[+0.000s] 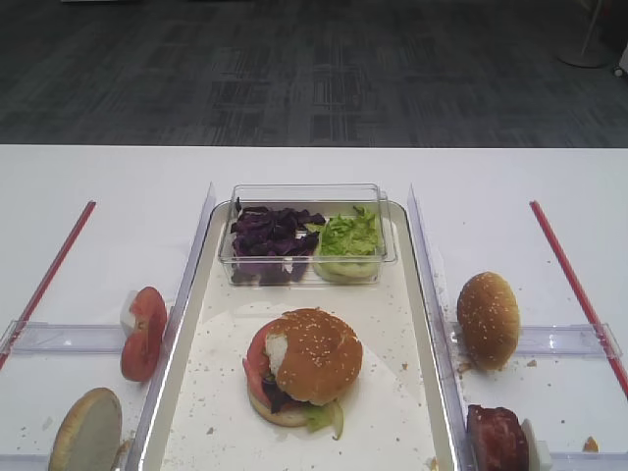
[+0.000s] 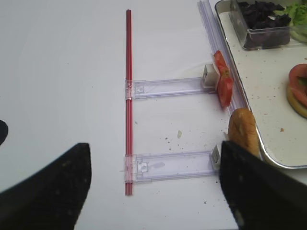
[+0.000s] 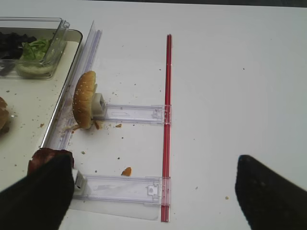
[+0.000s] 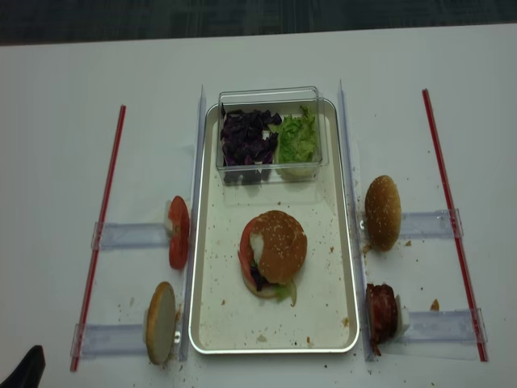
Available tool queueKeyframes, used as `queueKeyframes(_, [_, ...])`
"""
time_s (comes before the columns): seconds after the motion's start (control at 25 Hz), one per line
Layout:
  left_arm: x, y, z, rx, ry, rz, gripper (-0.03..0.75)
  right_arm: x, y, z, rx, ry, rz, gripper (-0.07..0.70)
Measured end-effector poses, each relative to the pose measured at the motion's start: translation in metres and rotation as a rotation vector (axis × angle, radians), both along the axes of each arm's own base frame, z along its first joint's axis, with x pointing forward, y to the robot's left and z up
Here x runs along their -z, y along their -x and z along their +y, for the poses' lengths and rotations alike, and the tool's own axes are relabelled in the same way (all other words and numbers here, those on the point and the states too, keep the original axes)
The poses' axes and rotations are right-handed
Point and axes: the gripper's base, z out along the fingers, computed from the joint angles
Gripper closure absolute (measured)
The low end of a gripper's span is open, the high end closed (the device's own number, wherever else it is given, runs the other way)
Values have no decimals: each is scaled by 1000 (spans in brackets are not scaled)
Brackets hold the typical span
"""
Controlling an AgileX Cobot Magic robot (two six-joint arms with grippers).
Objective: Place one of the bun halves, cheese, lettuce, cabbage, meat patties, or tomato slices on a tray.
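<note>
Black right gripper (image 3: 153, 191) fingers stand wide apart, holding nothing; your left gripper (image 2: 153, 187) likewise. You see the golden-brown sesame bun top with pale torn patch (image 1: 314, 355) capping the stack on the silver-rimmed rectangular tray (image 1: 420, 324).

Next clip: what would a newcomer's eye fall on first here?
The stacked burger, topped by the patched sesame bun top, in the middle of the tray. Behind it, a clear box holds purple cabbage on the left and lettuce on the right. Spare pieces stand on edge beside the tray: tomato slices left, another sesame bun right.
</note>
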Motion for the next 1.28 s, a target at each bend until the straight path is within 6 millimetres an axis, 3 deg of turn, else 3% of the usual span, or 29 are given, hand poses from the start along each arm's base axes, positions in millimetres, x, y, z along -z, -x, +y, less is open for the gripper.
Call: queueKeyframes(1.28, [0,0,0,0,0,0,206,0,0,0,0,0,0,-60])
